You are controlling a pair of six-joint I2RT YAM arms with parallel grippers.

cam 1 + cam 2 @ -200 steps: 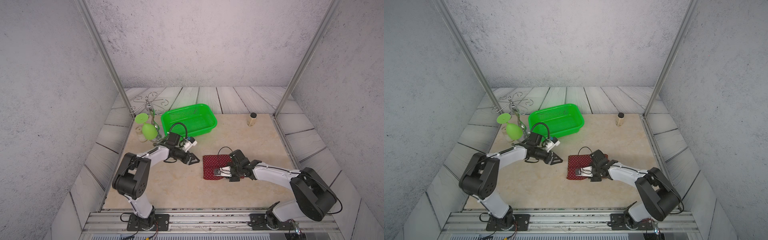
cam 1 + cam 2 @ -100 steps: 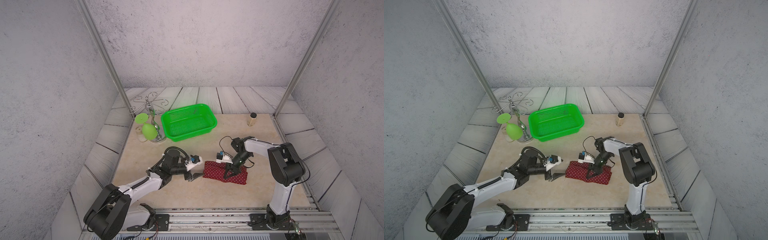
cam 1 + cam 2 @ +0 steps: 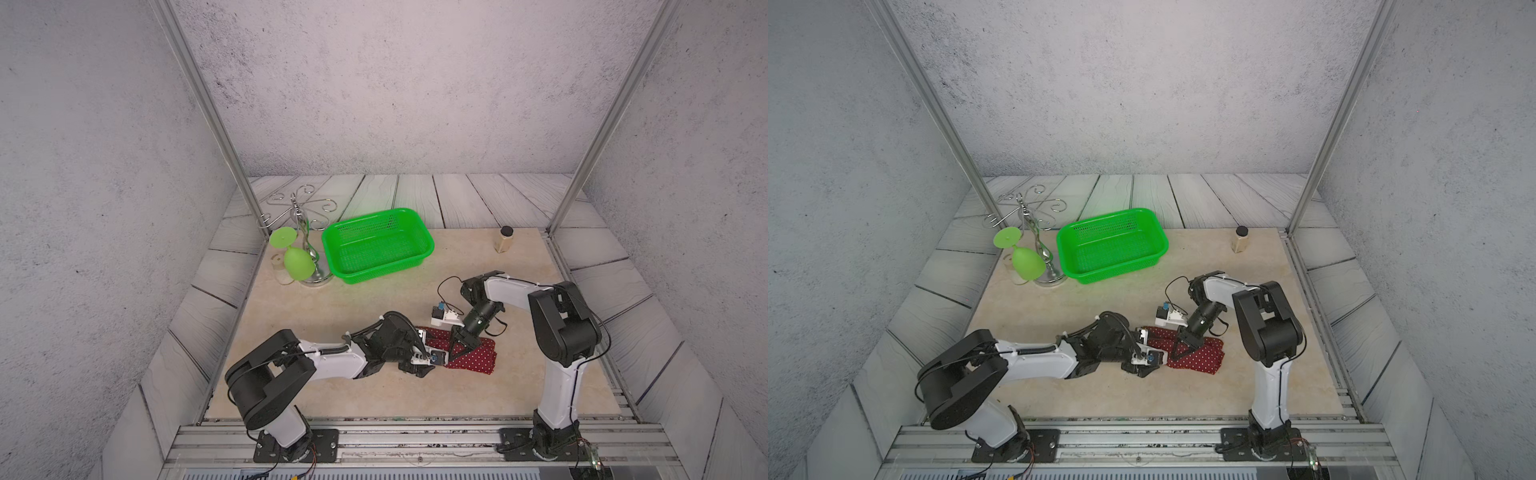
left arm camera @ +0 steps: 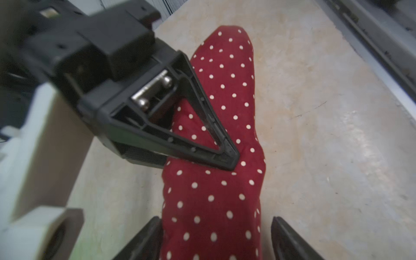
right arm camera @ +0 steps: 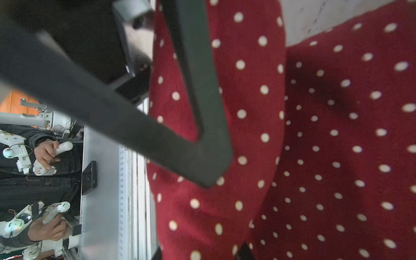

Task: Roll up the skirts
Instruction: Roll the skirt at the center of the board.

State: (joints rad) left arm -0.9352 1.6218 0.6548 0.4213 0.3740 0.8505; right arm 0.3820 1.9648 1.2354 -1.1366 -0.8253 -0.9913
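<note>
- The skirt [image 3: 473, 358], dark red with little white dots, lies on the beige surface [image 3: 324, 316]. It's well out in front of the green basket [image 3: 374, 272], toward the arm bases and a bit to the basket's right, so not touching it at all.
- It's bunched into a chunky roll, which shows best from the left wrist camera. From the right wrist camera there's a thick fold with a flatter bit of cloth beside it.
- The left tool [image 4: 213, 221] sits at the end of the roll closer to the basket. Its fingers are spread, one on each side of the roll, and one has a clear gap to the cloth, so no squeeze there.
- The right tool [image 3: 459, 351] comes down on the middle of the roll with a fingertip on the cloth. Honestly can't tell if it's pinching or just pressing.
- A green wine glass [image 3: 298, 262] hangs bowl-down on a wire rack [image 3: 318, 277] just left of the basket.
- A small dark-capped jar [image 3: 504, 241] stands well off to the basket's right.
</note>
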